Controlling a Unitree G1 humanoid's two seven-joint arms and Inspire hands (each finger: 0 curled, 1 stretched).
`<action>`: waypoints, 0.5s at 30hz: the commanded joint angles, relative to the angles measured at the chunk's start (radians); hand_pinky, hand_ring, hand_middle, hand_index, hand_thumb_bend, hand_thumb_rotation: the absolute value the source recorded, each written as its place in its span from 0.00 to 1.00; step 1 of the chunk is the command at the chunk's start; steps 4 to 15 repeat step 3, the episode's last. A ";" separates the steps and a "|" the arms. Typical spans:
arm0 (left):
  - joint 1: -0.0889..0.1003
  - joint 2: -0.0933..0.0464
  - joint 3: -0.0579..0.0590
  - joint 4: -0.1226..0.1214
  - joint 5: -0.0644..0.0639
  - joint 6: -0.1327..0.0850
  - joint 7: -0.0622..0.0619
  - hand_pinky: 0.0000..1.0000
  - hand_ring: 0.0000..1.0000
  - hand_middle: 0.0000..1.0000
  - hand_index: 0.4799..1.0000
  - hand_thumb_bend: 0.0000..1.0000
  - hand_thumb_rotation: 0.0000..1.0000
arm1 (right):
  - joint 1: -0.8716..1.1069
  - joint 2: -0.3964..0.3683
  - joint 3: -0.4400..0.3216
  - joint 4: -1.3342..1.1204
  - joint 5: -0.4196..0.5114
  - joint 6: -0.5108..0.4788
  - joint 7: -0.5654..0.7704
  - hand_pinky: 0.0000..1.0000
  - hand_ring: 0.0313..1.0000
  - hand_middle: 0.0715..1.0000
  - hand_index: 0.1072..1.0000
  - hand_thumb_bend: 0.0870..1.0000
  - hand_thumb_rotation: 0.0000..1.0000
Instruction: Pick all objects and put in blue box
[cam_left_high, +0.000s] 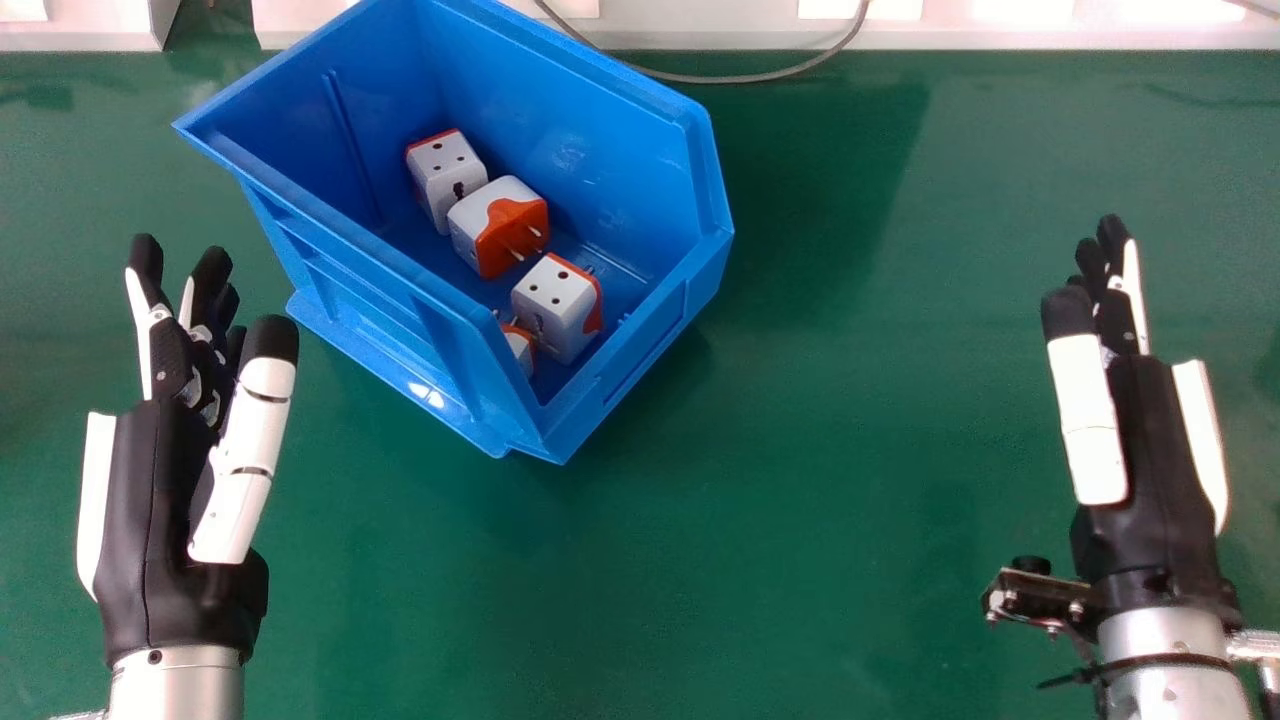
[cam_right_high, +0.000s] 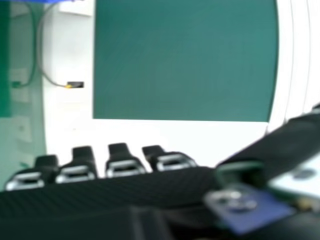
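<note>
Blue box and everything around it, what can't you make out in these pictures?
- Head view: most of the lowest adapter, hidden by the near wall of the blue box.
- Head view: the grey cable's ends, cut off by the top edge.
- Right hand view: the purplish plate, too blurred to identify.

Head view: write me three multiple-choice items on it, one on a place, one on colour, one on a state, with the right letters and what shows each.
1. Where do the plug adapters lie?
A) inside the blue box
B) behind it
C) in front of it

2. What colours are the adapters?
A) black and green
B) yellow and pink
C) white and orange

3. How is the left hand?
A) clenched in a fist
B) open, holding nothing
C) curled round an adapter

1 A: the box's walls surround them.
2 C: white bodies carry orange faces or edges.
3 B: its fingers point straight out, with nothing in its grasp.
</note>
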 joint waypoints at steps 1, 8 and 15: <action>0.004 0.007 0.007 -0.024 -0.012 0.001 0.000 1.00 1.00 0.99 0.97 0.54 0.66 | -0.017 0.007 -0.013 -0.004 0.006 -0.039 -0.012 1.00 1.00 1.00 1.00 0.54 1.00; 0.006 0.011 0.008 -0.017 -0.012 -0.004 -0.006 1.00 1.00 1.00 0.98 0.53 0.66 | -0.021 0.009 -0.016 0.005 0.010 -0.045 -0.009 1.00 1.00 1.00 1.00 0.55 1.00; 0.006 0.011 0.008 -0.017 -0.012 -0.004 -0.006 1.00 1.00 1.00 0.98 0.53 0.66 | -0.021 0.009 -0.016 0.005 0.010 -0.045 -0.009 1.00 1.00 1.00 1.00 0.55 1.00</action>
